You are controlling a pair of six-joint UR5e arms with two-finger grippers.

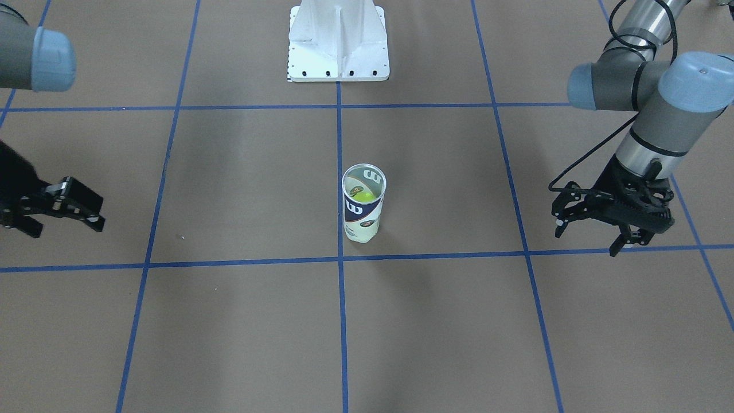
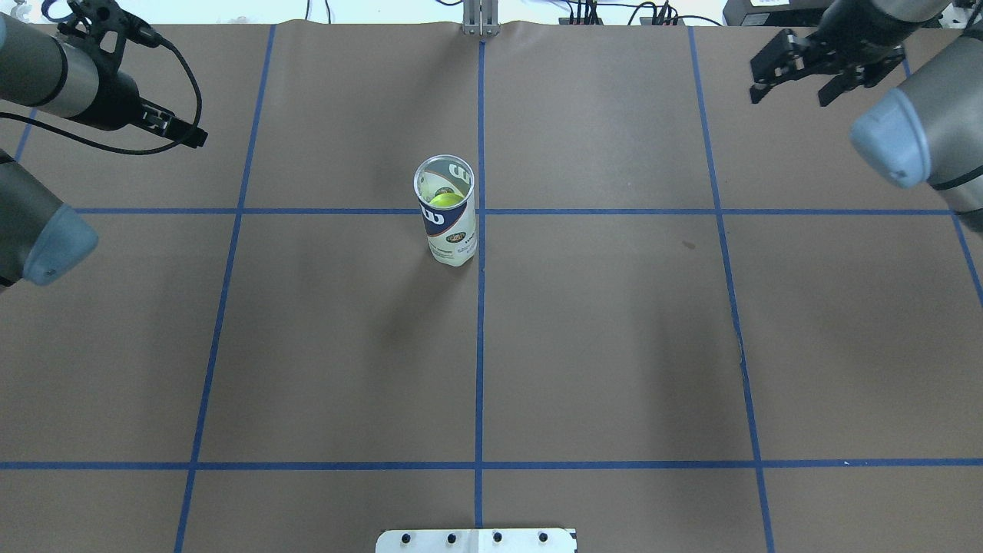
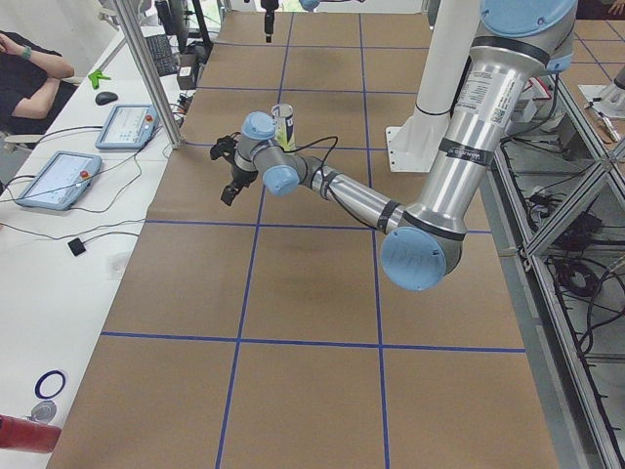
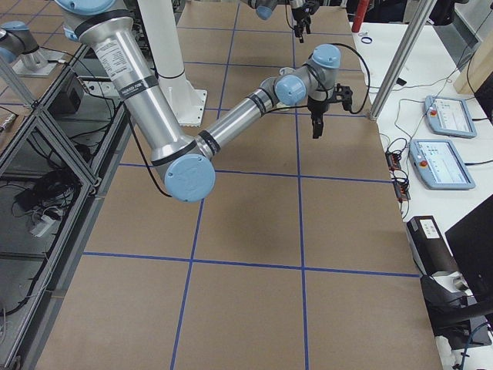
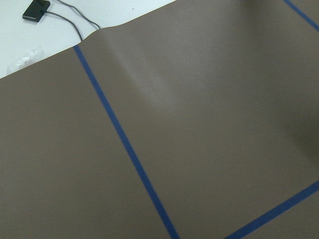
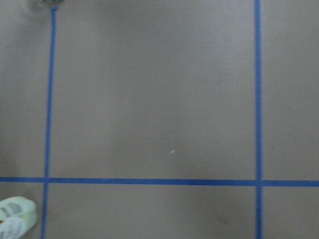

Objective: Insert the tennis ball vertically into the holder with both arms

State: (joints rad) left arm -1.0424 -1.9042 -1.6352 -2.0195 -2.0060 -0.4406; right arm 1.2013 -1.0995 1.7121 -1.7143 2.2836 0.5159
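One can (image 1: 363, 203) stands upright near the middle of the tabletop (image 1: 241, 321), just beside the centre line of blue tape, with its mouth open. One tennis ball (image 1: 363, 195) sits inside it, below the silver rim. Only the front-facing and overhead views look down into the mouth and show the ball. The left-side view shows just the can's outside, beyond the near arm's wrist.

There are two arms and two claws, both well apart from the can and over bare tabletop. The left claw (image 1: 586, 243) is best seen from the front, with its fingers spread wide and nothing between them. The right claw (image 2: 791, 94) is clearest from overhead, also spread wide and holding nothing.

The left wrist camera shows mostly brown tabletop and tape. The right wrist camera shows a pale label at its lower left corner, likely the can's base. One white base plate (image 1: 338, 46) sits at the robot's edge. The left-side and right-side views each show two control tablets (image 3: 125, 125).
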